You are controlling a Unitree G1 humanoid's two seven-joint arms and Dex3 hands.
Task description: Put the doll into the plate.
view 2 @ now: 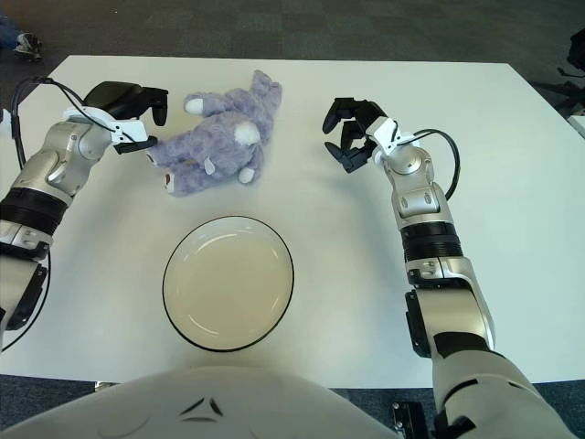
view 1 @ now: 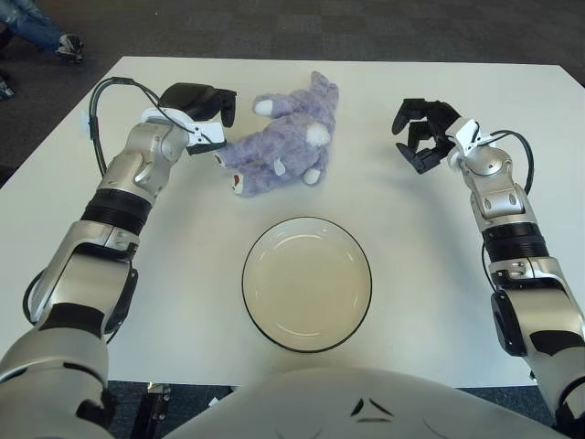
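Purple doll [view 1: 279, 142] lying near far edge of white desk [view 1: 439, 274], behind empty plate [view 1: 306, 283]. Left hand [view 1: 203, 114] beside doll, nearly closed. Right hand [view 1: 422, 133] nearly closed. Dark carpet [view 1: 366, 27] around.

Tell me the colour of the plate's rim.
Black, around a cream plate; clearest in the left eye view.

Lavender doll [view 1: 279, 142] with white muzzle and paws; cream plate [view 1: 306, 283] rimmed in black; white worktop [view 1: 430, 247]; black-fingered left robot hand [view 1: 203, 99] and right robot hand [view 1: 422, 133]
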